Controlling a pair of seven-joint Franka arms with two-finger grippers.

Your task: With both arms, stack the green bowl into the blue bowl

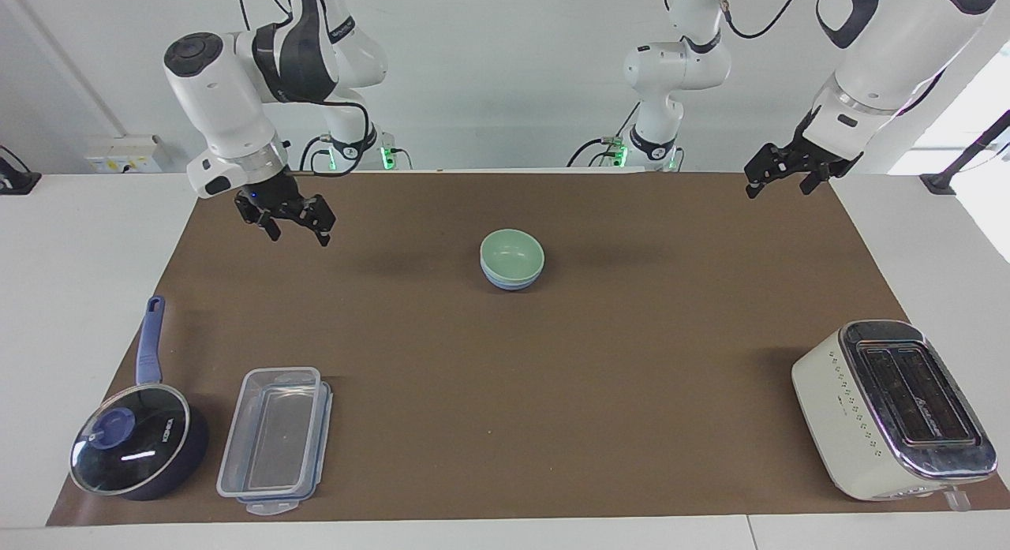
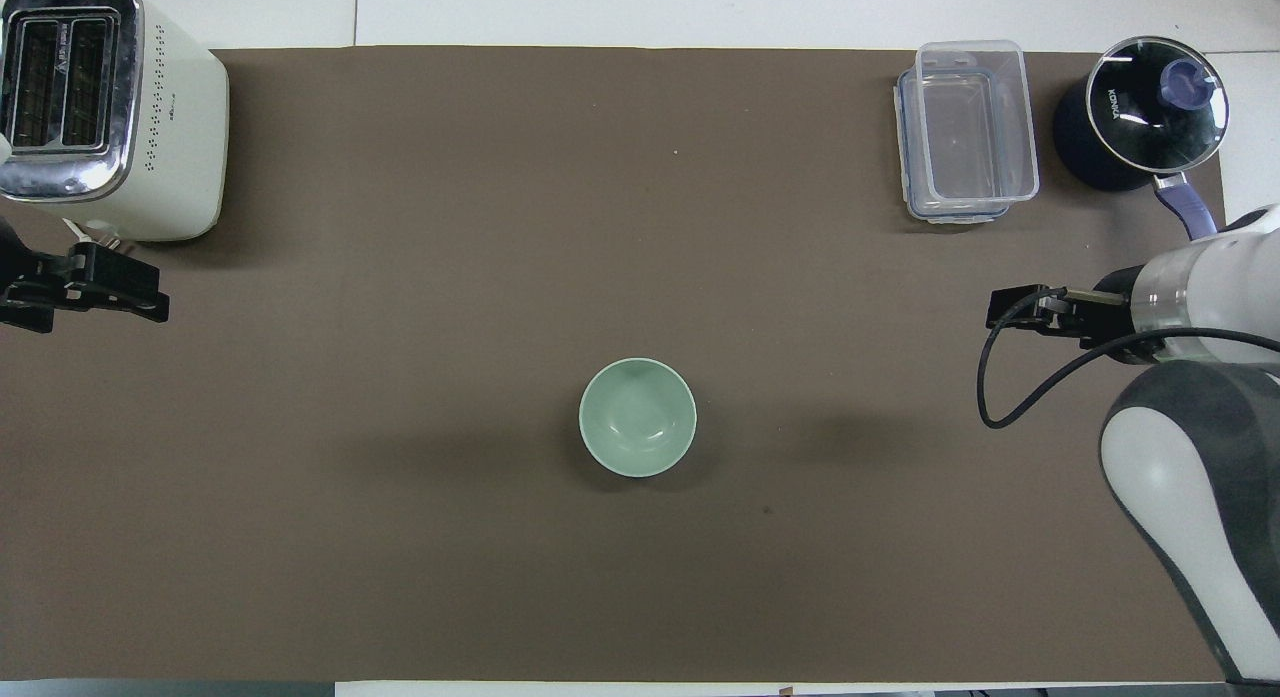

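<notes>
Bowls stacked
You see the green bowl (image 1: 511,254) nested in the blue bowl (image 1: 511,280) mid-table; your right gripper (image 1: 290,222) and left gripper (image 1: 781,177) hang released, empty, well apart from them.

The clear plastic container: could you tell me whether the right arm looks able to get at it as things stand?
Probably yes: the right gripper hangs open and empty over bare mat, and the clear plastic container sits uncovered at that arm's end, beside the saucepan.
</notes>
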